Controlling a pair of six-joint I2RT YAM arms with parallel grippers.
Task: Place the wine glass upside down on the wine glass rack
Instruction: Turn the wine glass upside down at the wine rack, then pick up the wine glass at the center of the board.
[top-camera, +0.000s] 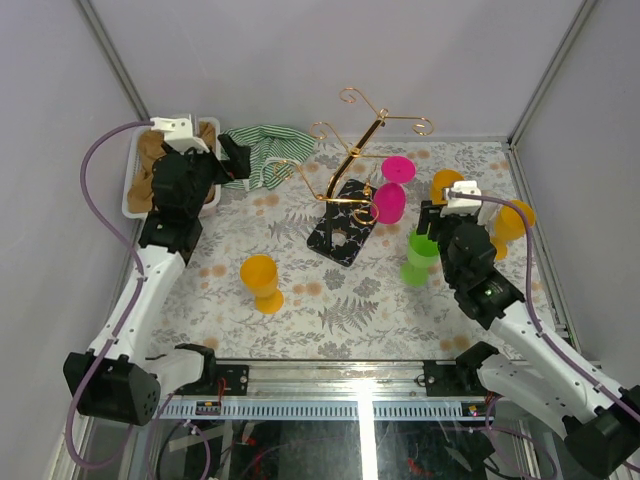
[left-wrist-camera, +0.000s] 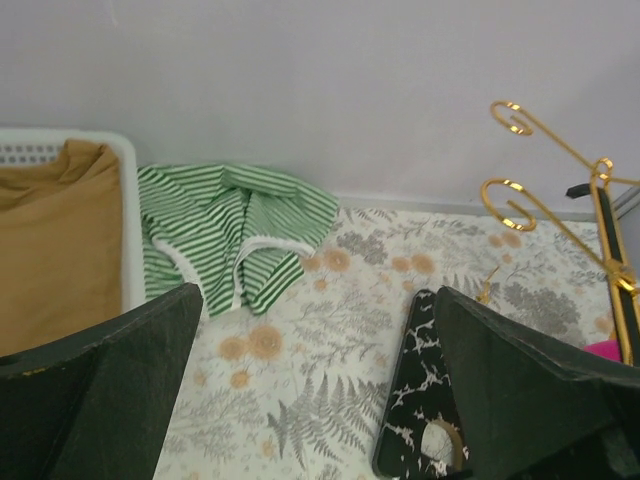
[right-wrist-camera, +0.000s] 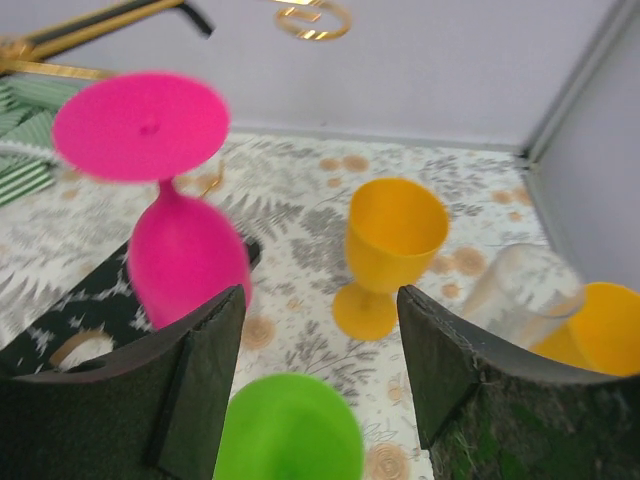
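We find the pink wine glass (top-camera: 389, 200) hung upside down on the wine glass rack (top-camera: 354, 157).
Its stem runs near upright, foot up, bowl down, blurred in the right wrist view. The left gripper (left-wrist-camera: 318, 298) and right gripper (right-wrist-camera: 320, 300) both stand spread, holding nothing. The white basket (top-camera: 130, 186) holds brown cloth (top-camera: 150, 150).

Left claw (left-wrist-camera: 318, 300) spread wide, right claw (right-wrist-camera: 320, 300) jaws parted, gripping nothing
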